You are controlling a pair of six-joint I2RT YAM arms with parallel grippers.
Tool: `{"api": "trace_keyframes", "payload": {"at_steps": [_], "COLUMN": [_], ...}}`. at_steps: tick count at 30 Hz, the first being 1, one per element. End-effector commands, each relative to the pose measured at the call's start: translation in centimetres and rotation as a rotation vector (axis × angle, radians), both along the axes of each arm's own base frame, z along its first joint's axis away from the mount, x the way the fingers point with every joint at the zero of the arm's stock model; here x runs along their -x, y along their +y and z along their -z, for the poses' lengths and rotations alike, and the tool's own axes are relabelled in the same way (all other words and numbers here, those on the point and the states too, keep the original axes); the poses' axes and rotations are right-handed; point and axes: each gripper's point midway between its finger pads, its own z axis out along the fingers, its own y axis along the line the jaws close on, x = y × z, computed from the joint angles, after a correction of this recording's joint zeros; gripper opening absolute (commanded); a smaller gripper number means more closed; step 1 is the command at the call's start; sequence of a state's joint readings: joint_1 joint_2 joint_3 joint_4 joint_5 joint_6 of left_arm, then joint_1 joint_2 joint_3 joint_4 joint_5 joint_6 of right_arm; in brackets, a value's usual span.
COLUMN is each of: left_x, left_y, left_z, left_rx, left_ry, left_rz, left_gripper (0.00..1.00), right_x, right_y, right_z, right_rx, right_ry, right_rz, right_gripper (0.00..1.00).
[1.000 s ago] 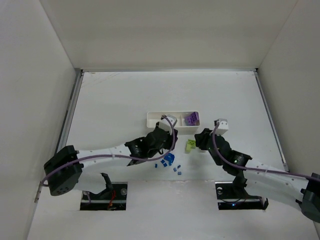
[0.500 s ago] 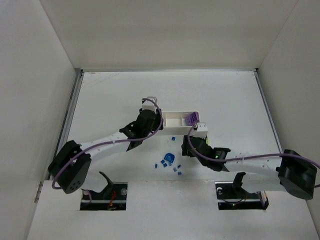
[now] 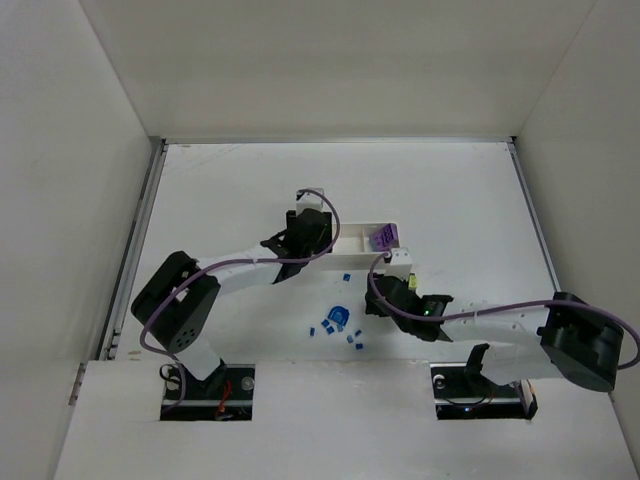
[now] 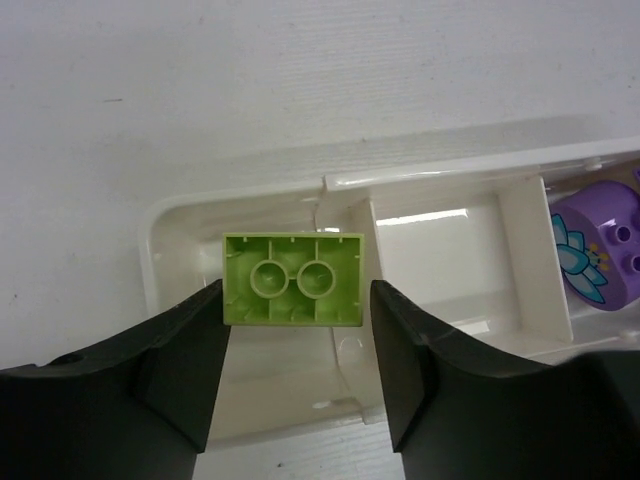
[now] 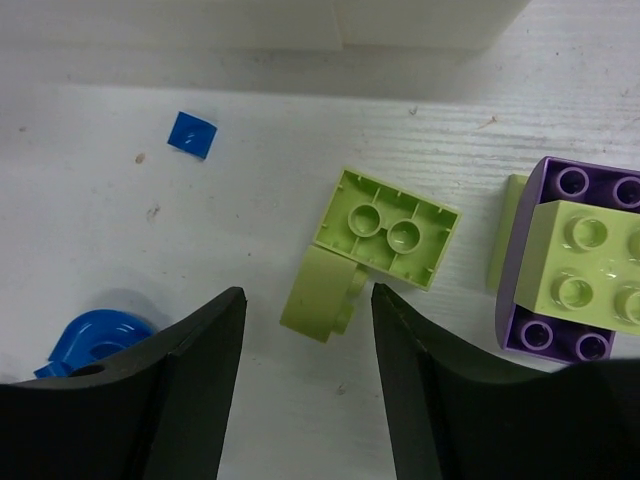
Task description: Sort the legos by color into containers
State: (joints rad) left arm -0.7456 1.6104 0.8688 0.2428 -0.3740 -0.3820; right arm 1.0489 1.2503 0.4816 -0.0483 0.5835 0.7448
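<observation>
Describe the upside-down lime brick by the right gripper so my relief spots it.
On the table just in front of the white tray, the lime brick lies ahead of the right gripper. Unlike the lime arch touching it and the lime-and-purple stack, it shows two hollow rings.

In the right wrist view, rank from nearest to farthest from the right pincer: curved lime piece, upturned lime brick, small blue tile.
1. The curved lime piece, between the right pincer's fingertips.
2. The upturned lime brick, just behind it.
3. The small blue tile, far upper left.
</observation>
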Motion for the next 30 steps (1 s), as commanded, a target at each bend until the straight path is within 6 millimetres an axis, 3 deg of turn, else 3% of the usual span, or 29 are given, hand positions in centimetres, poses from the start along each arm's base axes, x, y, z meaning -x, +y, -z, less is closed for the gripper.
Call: {"api": "trace_keyframes", "payload": {"at_steps": [1, 3, 4, 8, 11, 14, 18, 23, 26, 30], "left_x": [-1.2, -1.0, -0.9, 0.1, 0.9, 3.8, 7.0, 11.4, 14.0, 16.3], "left_y": [-0.4, -0.3, -0.1, 0.4, 1.2, 3.1, 4.4, 6.1, 7.2, 7.2], "left_z": [-2.8, -3.4, -3.9, -5.5, -6.4, -7.1, -5.8, -2.2, 0.0, 1.5], "left_rx": [-0.009, 0.001, 0.010, 0.040, 0.063, 0.101, 0.105, 0.063, 0.043, 0.058], "left_ry": [-0.082, -0.093, -0.101, -0.128, -0.143, -0.148, -0.094, 0.011, 0.090, 0.153], "left_rz": [-0.021, -0.022, -0.021, -0.011, -0.016, -0.015, -0.013, -0.017, -0.030, -0.023], "left_gripper": [0.60, 0.66, 0.69, 0.72, 0.72, 0.64, 0.56, 0.47, 0.44, 0.44], "right_x": [-1.0, -1.1, -1.2, -1.5, -1.5, -1.3, -2.4, -5.9, -8.3, -11.4], "right_y": [0.8, 0.9, 0.9, 1.0, 1.1, 3.1, 5.4, 9.9, 12.0, 14.0], "right_z": [-0.3, -0.4, -0.4, -0.7, -1.4, -5.1, -8.7, -12.3, -12.7, -11.8], "right_rx": [-0.034, -0.031, -0.030, -0.040, -0.057, -0.147, -0.208, -0.273, -0.282, -0.268], "right_ry": [-0.007, -0.011, -0.014, -0.018, -0.031, -0.096, -0.157, -0.215, -0.227, -0.219], "right_rz": [0.023, 0.020, 0.026, 0.035, 0.031, -0.032, -0.083, -0.155, -0.162, -0.166], "right_gripper": [0.56, 0.51, 0.43, 0.29, 0.25, 0.25, 0.25, 0.25, 0.26, 0.27]}}
